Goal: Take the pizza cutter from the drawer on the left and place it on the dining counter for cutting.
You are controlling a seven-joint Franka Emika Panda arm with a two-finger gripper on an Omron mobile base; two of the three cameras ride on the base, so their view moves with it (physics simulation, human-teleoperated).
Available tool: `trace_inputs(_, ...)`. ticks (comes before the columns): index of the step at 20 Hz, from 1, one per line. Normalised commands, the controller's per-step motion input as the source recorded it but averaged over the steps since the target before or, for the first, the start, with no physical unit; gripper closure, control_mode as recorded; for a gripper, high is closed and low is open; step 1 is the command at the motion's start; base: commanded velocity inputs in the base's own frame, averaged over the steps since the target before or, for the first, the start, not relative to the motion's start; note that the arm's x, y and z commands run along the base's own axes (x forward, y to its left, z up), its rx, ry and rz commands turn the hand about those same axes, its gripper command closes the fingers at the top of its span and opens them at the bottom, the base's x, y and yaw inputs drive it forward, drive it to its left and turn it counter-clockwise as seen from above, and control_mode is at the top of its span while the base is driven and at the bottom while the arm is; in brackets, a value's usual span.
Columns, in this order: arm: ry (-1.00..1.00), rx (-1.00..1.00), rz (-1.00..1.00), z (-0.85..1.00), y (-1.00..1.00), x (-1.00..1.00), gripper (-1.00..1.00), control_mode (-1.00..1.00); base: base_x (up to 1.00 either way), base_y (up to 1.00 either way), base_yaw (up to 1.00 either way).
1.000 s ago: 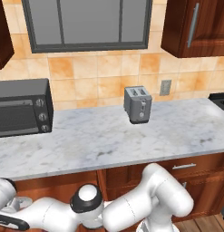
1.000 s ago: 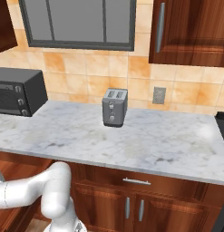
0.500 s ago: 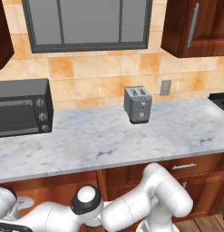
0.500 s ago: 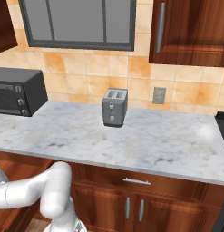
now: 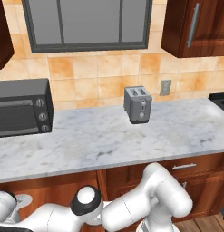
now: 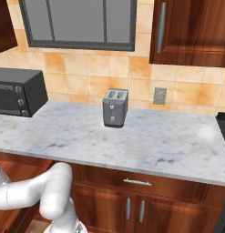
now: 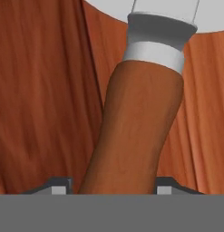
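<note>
Close up, the hand view shows the pizza cutter (image 7: 140, 131) lying on the reddish-brown wooden floor of the drawer (image 7: 36, 99). Its wooden handle runs upward between the two finger tips, one of which (image 7: 59, 186) rises just left of the handle base and the other just right of it. Above the handle sit a pale silver collar and a grey neck, with the edge of the round blade behind them at the top. The gripper (image 7: 114, 189) straddles the handle with its jaws partly drawn in; whether the tips actually press on the wood cannot be told, since a sliver of gap or contact is hidden at the lower edge.

From the left base view, the white arm (image 5: 145, 204) bends low below the marble worktop (image 5: 109, 140), reaching toward the lower left, under the black microwave (image 5: 20, 106). A grey toaster (image 5: 138, 104) stands on the worktop right of the microwave, near the orange tiled wall (image 5: 99, 68). From the right base view, the arm crosses the dark cabinet fronts (image 6: 132, 205) below the worktop, left of the toaster.
</note>
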Motion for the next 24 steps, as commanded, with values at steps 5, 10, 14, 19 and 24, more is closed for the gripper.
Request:
trace_inputs(5, 0.0, 0.0, 0.0, 0.0, 0.0, 0.0, 1.0, -1.0, 0.0, 0.0, 0.0)
trace_inputs(10, 0.0, 0.0, 0.0, 0.05, -0.03, -0.34, 1.0, -1.0, 0.0, 0.0, 0.0)
trace_inputs(14, -0.01, 0.0, 0.0, 0.14, -0.16, -0.68, 1.0, -1.0, 0.0, 0.0, 0.0)
trace_inputs(19, -0.03, 0.01, 0.07, 0.28, -0.46, -0.43, 1.0, -1.0, 0.0, 0.0, 0.0)
trace_inputs(24, 0.02, 0.09, 0.1, 0.69, -0.52, -0.06, 1.0, -1.0, 0.0, 0.0, 0.0)
